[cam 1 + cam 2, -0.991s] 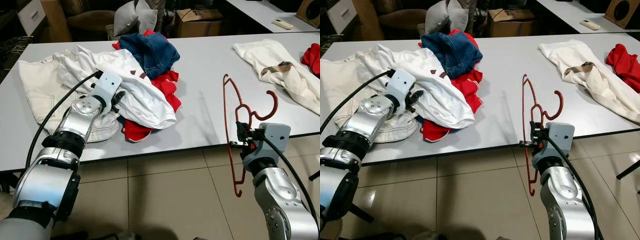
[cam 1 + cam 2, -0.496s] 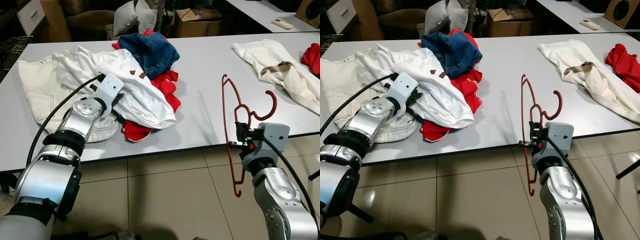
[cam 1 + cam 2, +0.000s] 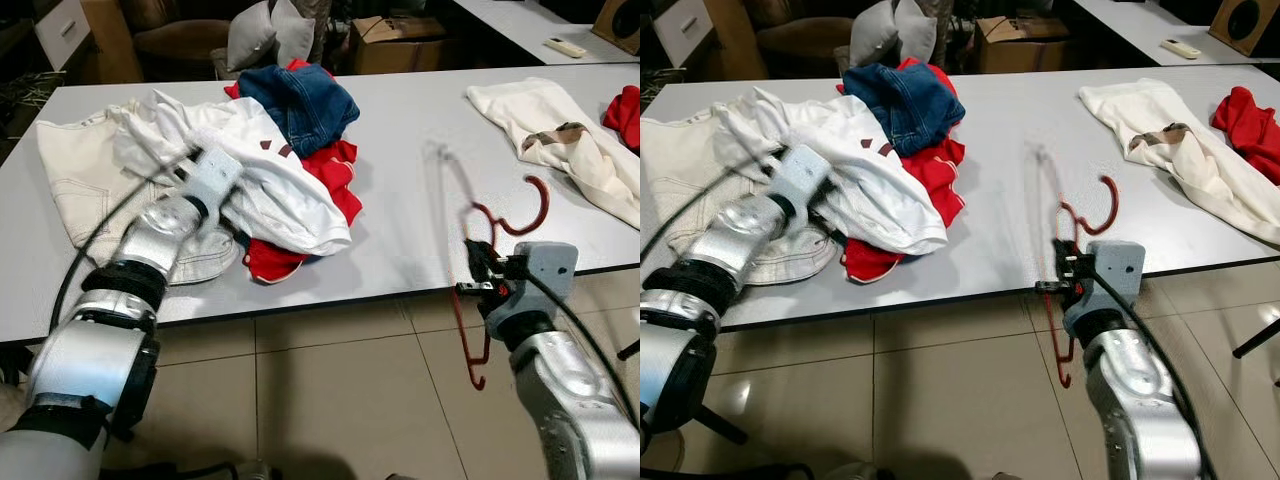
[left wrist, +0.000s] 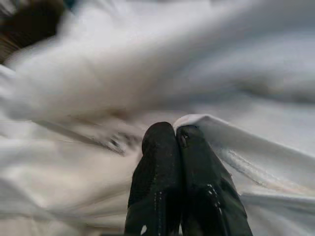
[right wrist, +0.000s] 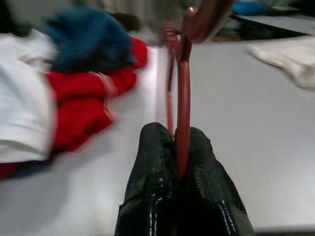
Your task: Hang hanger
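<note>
— Where is our red hanger point(image 3: 478, 290)?
— At the near right edge of the surface point(image 3: 420, 130), held upright: our right gripper point(image 5: 181, 147) has its jaws clamped on the hanger's stem, the hook curling above it and the frame dropping below the edge.
— And our left gripper point(image 4: 176, 135)?
— Jaws pressed together, nosed into the white shirt point(image 3: 270, 180) on the left, in the pile with the jeans point(image 3: 300, 100) and red cloth point(image 3: 335, 185).
</note>
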`<state>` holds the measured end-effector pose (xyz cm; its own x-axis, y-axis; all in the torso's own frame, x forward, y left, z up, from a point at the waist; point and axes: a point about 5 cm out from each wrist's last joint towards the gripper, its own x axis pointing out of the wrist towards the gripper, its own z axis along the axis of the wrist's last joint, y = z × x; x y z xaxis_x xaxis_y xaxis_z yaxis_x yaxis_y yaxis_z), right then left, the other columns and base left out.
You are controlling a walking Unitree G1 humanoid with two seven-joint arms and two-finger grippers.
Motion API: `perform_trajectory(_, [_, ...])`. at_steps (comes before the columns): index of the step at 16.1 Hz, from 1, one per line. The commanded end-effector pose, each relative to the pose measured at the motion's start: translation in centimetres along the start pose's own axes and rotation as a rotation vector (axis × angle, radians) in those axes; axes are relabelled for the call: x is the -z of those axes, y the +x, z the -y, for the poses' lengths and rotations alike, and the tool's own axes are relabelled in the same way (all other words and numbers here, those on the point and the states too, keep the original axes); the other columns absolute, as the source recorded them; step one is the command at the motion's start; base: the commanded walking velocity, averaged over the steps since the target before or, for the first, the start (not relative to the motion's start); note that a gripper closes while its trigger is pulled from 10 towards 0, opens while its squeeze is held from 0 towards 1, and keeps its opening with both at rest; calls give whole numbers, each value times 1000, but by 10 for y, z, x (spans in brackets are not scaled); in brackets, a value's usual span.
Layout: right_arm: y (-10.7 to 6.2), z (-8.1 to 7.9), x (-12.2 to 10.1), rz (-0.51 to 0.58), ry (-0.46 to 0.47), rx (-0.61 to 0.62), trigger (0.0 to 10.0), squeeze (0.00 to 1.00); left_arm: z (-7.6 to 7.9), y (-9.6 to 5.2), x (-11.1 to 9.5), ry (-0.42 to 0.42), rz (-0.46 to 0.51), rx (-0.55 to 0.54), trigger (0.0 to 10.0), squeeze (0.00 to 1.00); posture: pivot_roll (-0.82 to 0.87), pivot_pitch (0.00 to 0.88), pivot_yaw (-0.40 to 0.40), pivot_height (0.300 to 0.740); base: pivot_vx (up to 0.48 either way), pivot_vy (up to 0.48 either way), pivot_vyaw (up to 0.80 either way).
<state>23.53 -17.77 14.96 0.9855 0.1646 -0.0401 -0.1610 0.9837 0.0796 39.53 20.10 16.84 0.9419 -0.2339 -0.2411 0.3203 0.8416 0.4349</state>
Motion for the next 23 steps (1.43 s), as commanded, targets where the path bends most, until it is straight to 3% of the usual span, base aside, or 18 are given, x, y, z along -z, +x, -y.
perform_trajectory(1, [-3, -7, -10, 37, 19, -90, 10000, 0, -9, -3, -9, -25, 63, -42, 0, 0, -41, 11, 19, 740, 0, 0, 0])
perform_trajectory(2, [-7, -10, -15, 49, 36, -166, 10000, 0, -10, -7, -13, -59, 112, -59, 0, 0, -39, 10, 23, 740, 0, 0, 0])
perform_trajectory(4, [-20, -15, -25, 58, 112, -381, 10000, 0, -16, -31, -24, -93, 238, -131, 0, 0, -27, 14, 11, 740, 0, 0, 0])
perform_trajectory(6, [-26, -18, -24, 17, 146, -499, 10000, 0, -15, -46, -29, -86, 284, -159, 0, 0, -15, 16, -2, 740, 0, 0, 0])
perform_trajectory(10, [-35, -25, -14, -115, 154, -691, 10000, 0, 0, -75, -35, -70, 351, -173, 0, 0, -4, 19, -25, 740, 0, 0, 0])
perform_trajectory(12, [-37, -27, -13, -152, 183, -762, 10000, 0, 16, -86, -36, -90, 343, -147, 0, 0, 3, 15, -36, 740, 0, 0, 0])
perform_trajectory(15, [-35, -27, -10, -175, 187, -794, 10000, 0, 26, -89, -37, -98, 326, -134, 0, 0, 7, 13, -42, 740, 0, 0, 0])
perform_trajectory(19, [-34, -28, -9, -201, 187, -824, 10000, 0, 29, -92, -43, -99, 325, -126, 0, 0, 11, 14, -45, 740, 0, 0, 0])
perform_trajectory(23, [-25, -31, -1, -235, 178, -807, 10000, 0, 39, -98, -46, -80, 353, -53, 0, 0, 19, 17, -41, 740, 0, 0, 0])
